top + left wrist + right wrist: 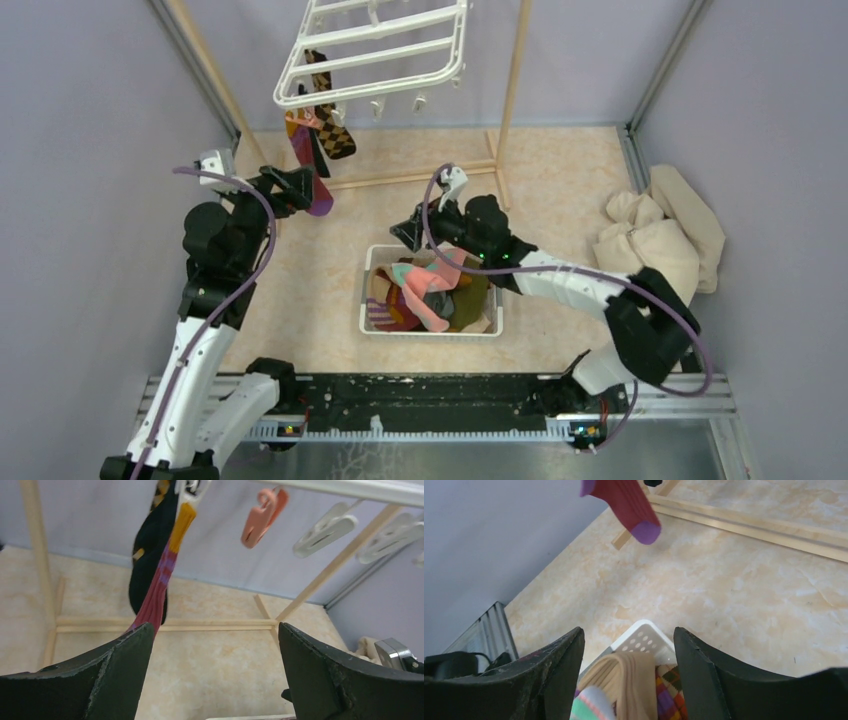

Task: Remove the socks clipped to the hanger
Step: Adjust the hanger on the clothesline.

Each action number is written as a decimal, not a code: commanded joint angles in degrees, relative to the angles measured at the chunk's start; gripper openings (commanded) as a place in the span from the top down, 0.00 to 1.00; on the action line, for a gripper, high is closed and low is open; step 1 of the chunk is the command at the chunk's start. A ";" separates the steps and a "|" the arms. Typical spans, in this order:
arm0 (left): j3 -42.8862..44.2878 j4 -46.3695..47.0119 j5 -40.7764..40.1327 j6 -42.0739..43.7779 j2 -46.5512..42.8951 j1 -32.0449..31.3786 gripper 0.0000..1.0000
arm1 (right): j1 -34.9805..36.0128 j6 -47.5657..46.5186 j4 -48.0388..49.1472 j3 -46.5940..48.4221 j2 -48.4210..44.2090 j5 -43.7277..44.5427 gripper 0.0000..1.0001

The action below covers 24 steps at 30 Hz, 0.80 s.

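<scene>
Left gripper [215, 630] agape (wrist view)

The marbled table [560, 170] bears a white basket [432, 331], beige cloth heap [655, 235] and wooden rack [390, 179].

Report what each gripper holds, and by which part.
Nothing is held. The left gripper gapes beside the hanging maroon sock; the right gripper is open above the basket.

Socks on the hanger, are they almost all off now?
Mostly. Many socks lie in the white basket. The left gripper has its jaws open beside the maroon sock, which is clipped on. That one, a black sock and a brown argyle sock hang at a corner of the hanger, so about three remain.
</scene>
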 commanded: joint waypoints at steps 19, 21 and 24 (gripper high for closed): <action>-17.87 27.34 -24.51 4.90 15.18 0.54 0.01 | 1.94 0.22 4.31 1.47 -3.30 1.95 0.35; -19.60 35.39 -23.27 6.86 18.06 0.63 0.01 | 1.79 -0.31 2.38 0.97 -5.38 2.09 0.35; -18.92 41.38 -23.98 8.73 22.70 0.67 0.01 | 1.11 -0.62 0.32 0.53 -7.58 1.71 0.34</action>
